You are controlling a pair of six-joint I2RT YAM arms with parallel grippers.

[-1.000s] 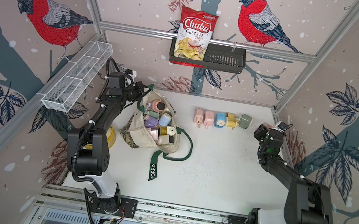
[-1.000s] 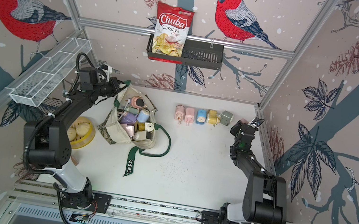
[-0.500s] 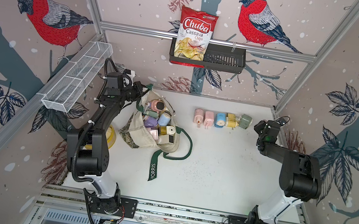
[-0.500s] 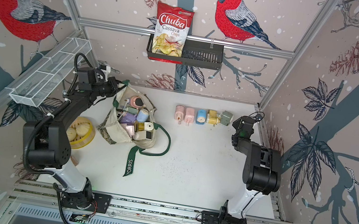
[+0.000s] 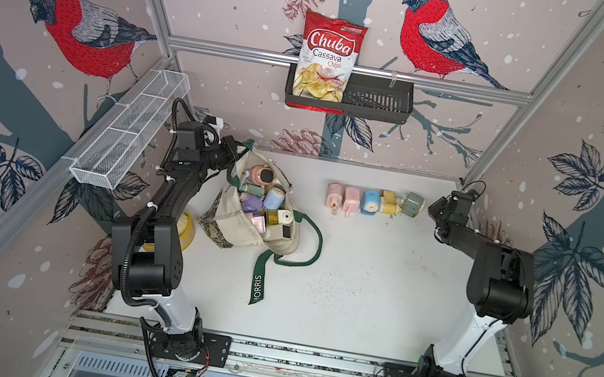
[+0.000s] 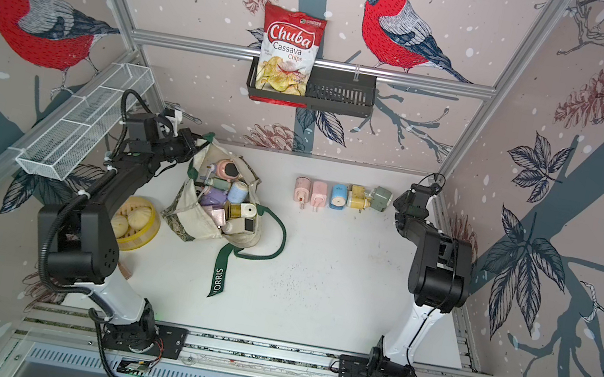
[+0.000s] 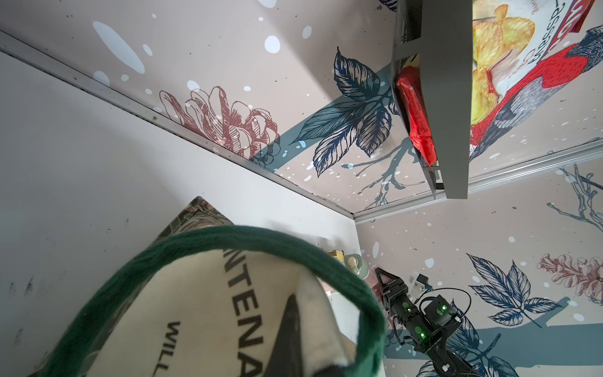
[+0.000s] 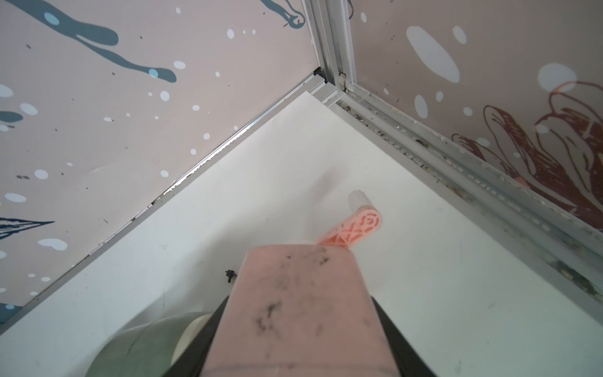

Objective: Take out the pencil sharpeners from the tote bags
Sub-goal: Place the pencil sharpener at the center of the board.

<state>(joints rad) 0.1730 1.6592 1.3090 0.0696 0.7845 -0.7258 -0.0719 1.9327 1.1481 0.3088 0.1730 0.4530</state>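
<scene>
Pink sharpener inside right gripper

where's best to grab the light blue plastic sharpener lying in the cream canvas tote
Probably across the long sides of the light blue plastic sharpener, coming straight down through the open mouth of the cream canvas tote. It lies atop the pile, neighbours crowding it, so only its upper body looks free.
</scene>
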